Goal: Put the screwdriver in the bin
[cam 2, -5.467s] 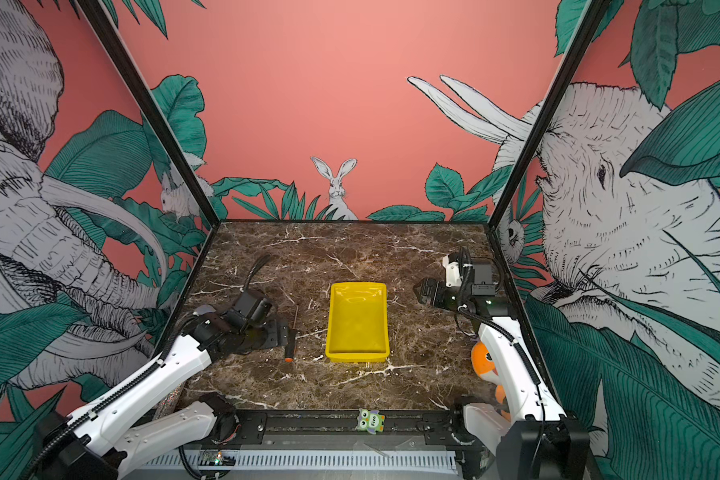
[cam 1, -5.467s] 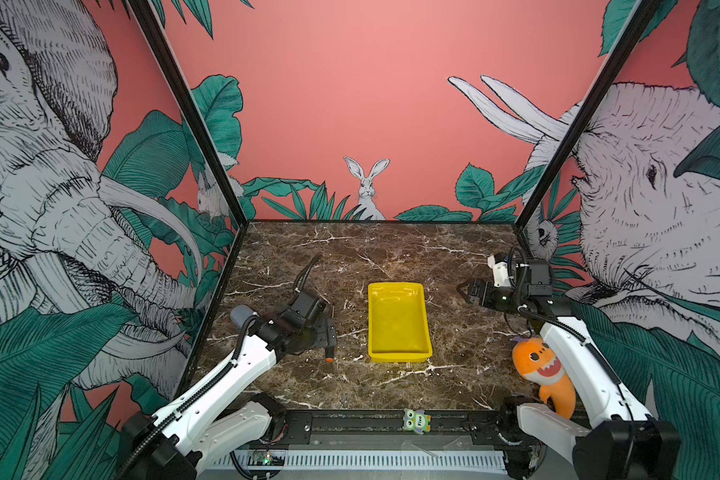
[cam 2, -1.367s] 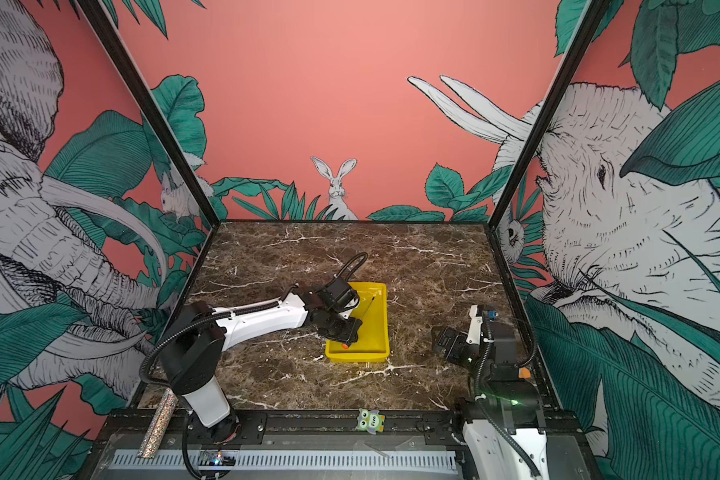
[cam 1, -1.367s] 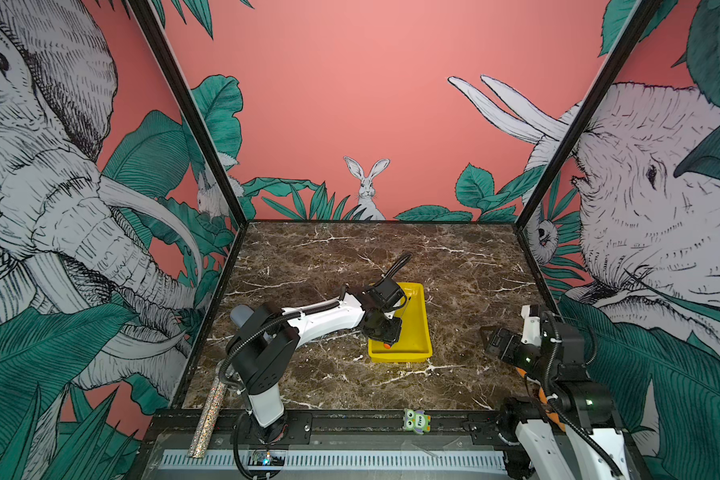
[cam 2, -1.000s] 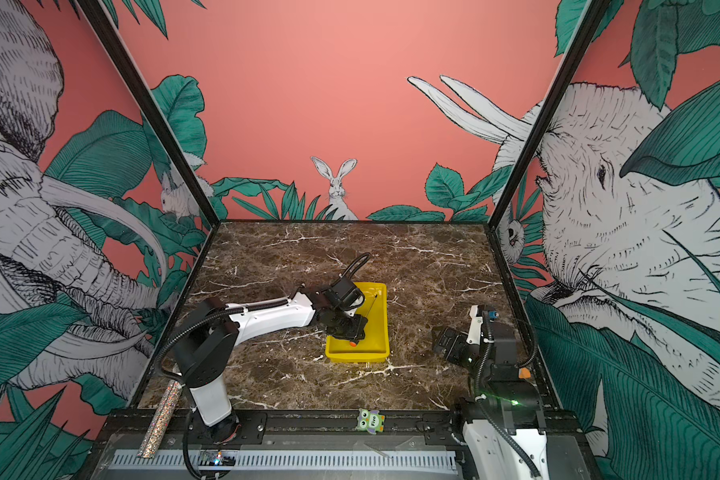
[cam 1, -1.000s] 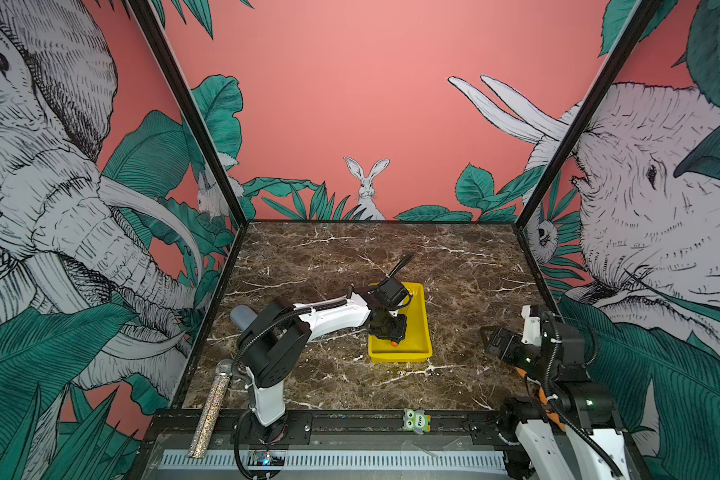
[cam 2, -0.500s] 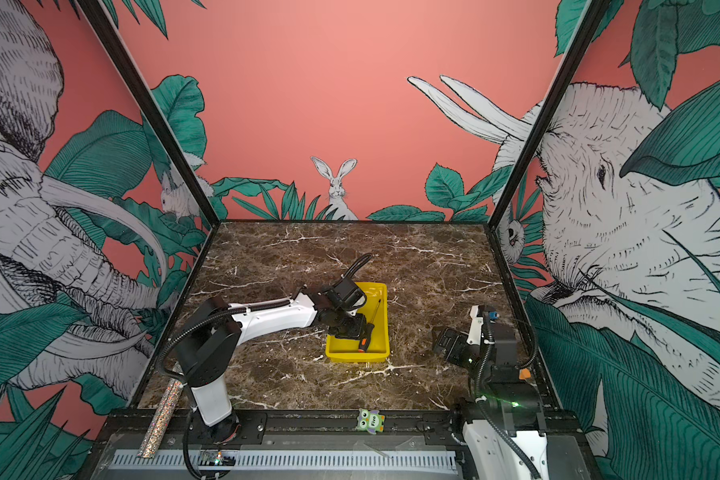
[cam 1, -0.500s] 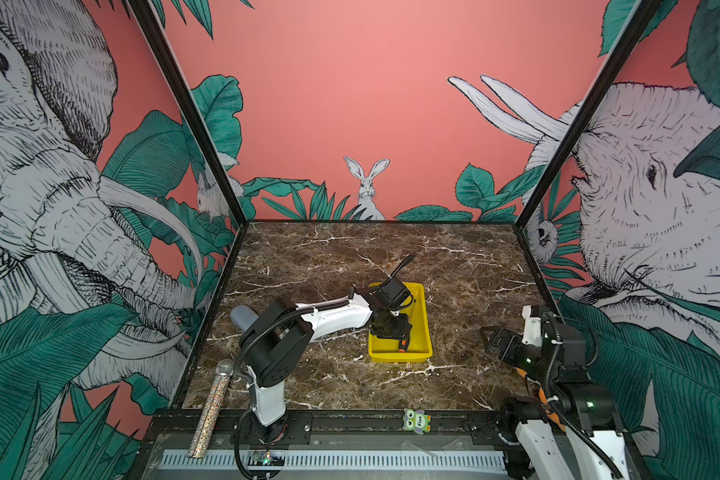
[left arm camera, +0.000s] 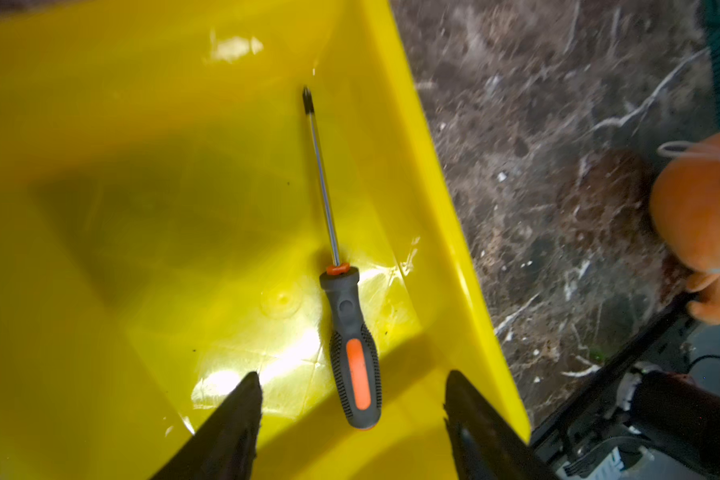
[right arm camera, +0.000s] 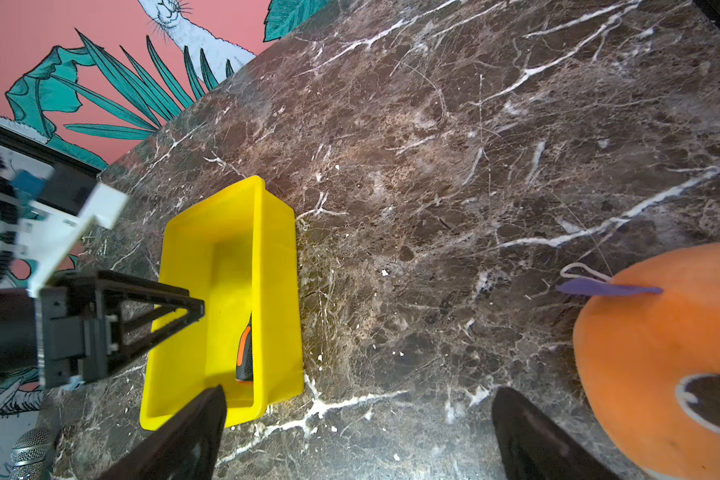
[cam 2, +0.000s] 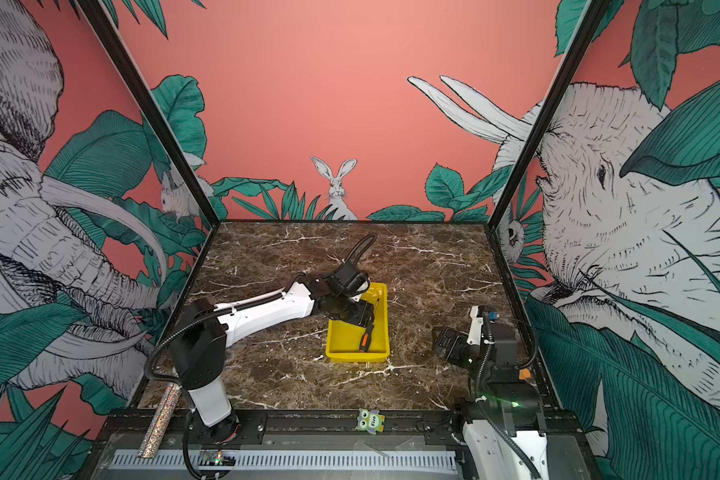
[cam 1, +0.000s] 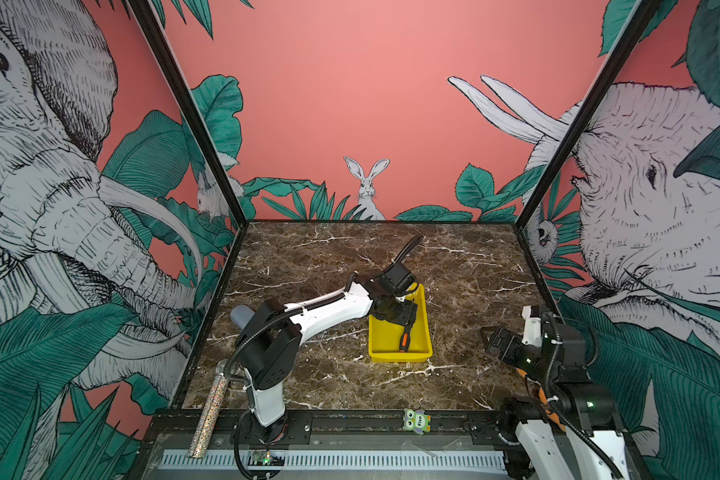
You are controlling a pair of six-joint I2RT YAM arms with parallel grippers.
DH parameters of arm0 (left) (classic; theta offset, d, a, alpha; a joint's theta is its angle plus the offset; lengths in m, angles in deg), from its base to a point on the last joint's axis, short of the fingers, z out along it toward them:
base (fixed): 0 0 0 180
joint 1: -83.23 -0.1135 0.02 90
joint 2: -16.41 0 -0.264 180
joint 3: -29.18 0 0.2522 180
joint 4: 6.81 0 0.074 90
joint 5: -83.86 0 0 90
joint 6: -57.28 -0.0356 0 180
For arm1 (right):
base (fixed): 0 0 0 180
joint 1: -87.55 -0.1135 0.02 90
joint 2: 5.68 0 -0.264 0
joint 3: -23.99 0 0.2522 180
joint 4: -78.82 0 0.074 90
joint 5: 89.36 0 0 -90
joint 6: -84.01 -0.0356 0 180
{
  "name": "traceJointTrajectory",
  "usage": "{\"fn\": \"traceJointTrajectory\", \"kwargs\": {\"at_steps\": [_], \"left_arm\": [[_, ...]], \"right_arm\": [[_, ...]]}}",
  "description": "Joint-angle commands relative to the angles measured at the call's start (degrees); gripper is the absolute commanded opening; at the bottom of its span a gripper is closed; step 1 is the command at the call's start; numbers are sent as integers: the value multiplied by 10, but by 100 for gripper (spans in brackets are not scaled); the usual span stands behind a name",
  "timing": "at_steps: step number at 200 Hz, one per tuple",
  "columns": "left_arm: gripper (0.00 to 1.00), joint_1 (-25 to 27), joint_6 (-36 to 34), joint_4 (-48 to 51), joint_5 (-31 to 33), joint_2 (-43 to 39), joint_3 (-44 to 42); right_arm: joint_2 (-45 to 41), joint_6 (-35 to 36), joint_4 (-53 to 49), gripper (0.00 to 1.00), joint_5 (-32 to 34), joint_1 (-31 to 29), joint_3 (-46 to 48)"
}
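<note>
Both top views: left gripper (cam 1: 406, 316) (cam 2: 364, 318) hangs over the bin (cam 1: 398, 356) (cam 2: 356, 356), jaws apart, nothing clamped; screwdriver (cam 1: 404, 340) (cam 2: 366, 338) lies loose on the bin floor just below the fingertips, handle on the base side of them. Right gripper (cam 1: 488, 336) (cam 2: 436, 338) sits well clear of the bin, low over the table (cam 1: 466, 266). Left wrist: left gripper (left arm camera: 352, 377) fingers spread wider than the handle, not touching it; screwdriver (left arm camera: 346, 307) flat on the bin (left arm camera: 445, 232) floor under the gap, shaft pointing away from the gripper, close to one long wall. Right wrist: right gripper (right arm camera: 358, 395) jaws wide apart, empty; bin (right arm camera: 275, 291) and screwdriver (right arm camera: 245, 353) ahead of one finger, orange plush toy (right arm camera: 657, 353) beside the other
</note>
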Motion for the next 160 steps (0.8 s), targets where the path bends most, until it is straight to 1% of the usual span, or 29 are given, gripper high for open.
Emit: {"fn": "traceJointTrajectory", "kwargs": {"at_steps": [1,11,22,31,42,66,88,115,146,160], "left_arm": [[87,-2,-86,74,49,-29,42],[94,-13,-82,100,36,-20,59],[97,-23,-75,107,14,-18,64],[98,-27,-72,93,16,-24,53],[99,-32,-70,71,17,-35,37],[99,-42,-59,63,14,-58,25],[99,-50,-42,24,-20,-78,3],[99,-51,-46,36,10,-91,6],[99,-54,-35,24,11,-111,4],[99,-60,-18,-1,-7,-119,-6]], "right_arm": [[1,-6,2,99,4,0,-2],[4,-5,-1,99,-1,0,-5],[7,-3,-2,99,-9,0,-5],[10,-4,-1,100,-9,0,-4],[13,-4,-1,100,-9,0,-6],[23,-3,2,100,-13,0,-4],[38,-6,14,100,-17,0,1],[60,-5,28,98,-23,0,4],[90,0,60,96,-25,0,8],[112,-1,84,96,-27,0,8]]}}
